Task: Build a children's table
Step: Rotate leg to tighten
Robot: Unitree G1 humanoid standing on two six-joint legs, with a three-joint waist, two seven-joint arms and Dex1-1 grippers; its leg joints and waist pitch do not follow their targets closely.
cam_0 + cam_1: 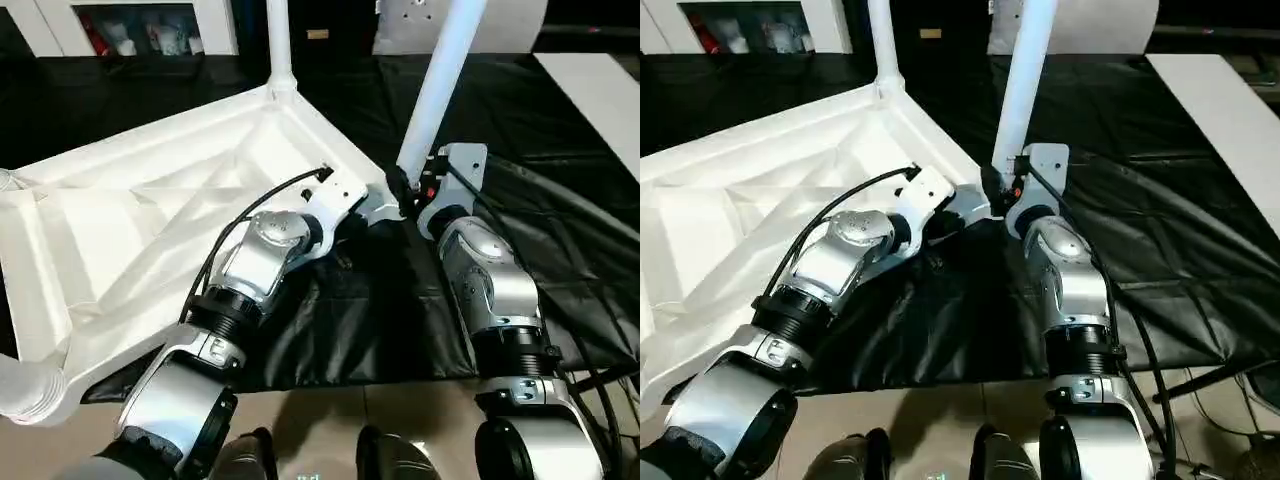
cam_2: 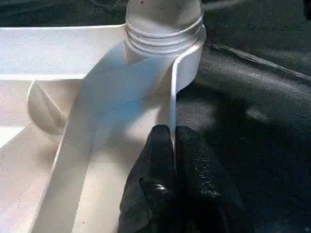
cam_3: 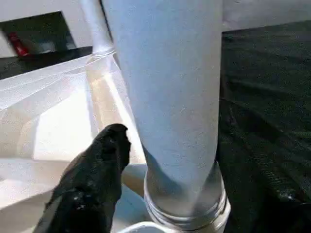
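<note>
The children's table lies upside down, its white ribbed top [image 1: 130, 230] on the black cover. One leg [image 1: 279, 40] stands in the far corner socket. A second leg [image 1: 440, 80] rises, leaning slightly, from the corner socket [image 3: 184, 213] nearest my grippers. My left gripper [image 2: 173, 141] is shut on the thin rim wall [image 2: 173, 97] of the top, just beside that socket. My right gripper [image 1: 405, 190] sits around the base of the second leg. One black finger [image 3: 104, 160] stands a little apart from the tube, and the other is to the right of it, dark against the black cover.
Another white tube [image 1: 25, 390] pokes out at the top's near left corner. Black cables [image 1: 560, 200] run across the black-covered work surface [image 1: 560, 140] to the right. A white strip [image 1: 600, 90] lies at the far right, and white cabinets [image 1: 140, 20] stand behind.
</note>
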